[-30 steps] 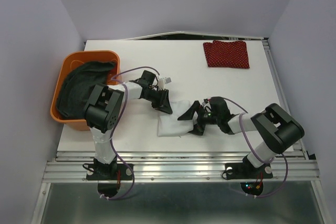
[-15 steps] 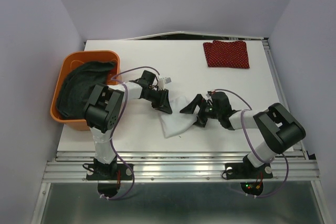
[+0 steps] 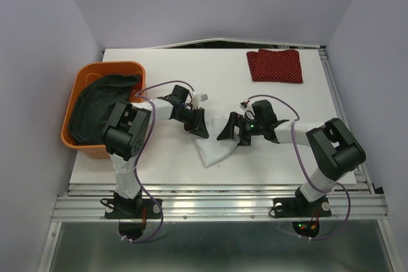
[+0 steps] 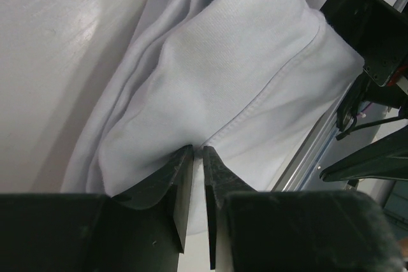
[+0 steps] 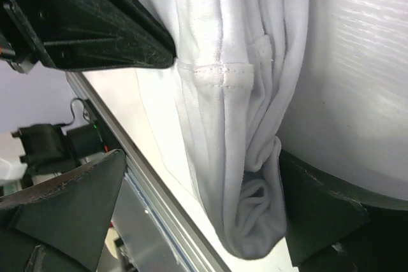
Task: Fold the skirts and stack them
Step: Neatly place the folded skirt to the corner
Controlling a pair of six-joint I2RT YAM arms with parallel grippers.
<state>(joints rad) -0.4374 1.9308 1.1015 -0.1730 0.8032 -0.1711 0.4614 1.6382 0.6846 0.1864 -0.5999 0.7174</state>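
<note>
Here, the left pincer [image 4: 197, 151] pinched the white skirt [image 4: 242, 74]. The wide-open right pincer [image 5: 203, 170] needed to grab its bunched edge firmly.

- The left gripper [image 3: 201, 132] and right gripper [image 3: 231, 137] crowd the white skirt [image 3: 213, 148] mid-way across the worktop [image 3: 210, 78]; there is no passage between them.
- The orange basket [image 3: 111, 66] blocks the left edge.
- The red skirt [image 3: 275, 65] fills the far right; the far centre lies bare.
</note>
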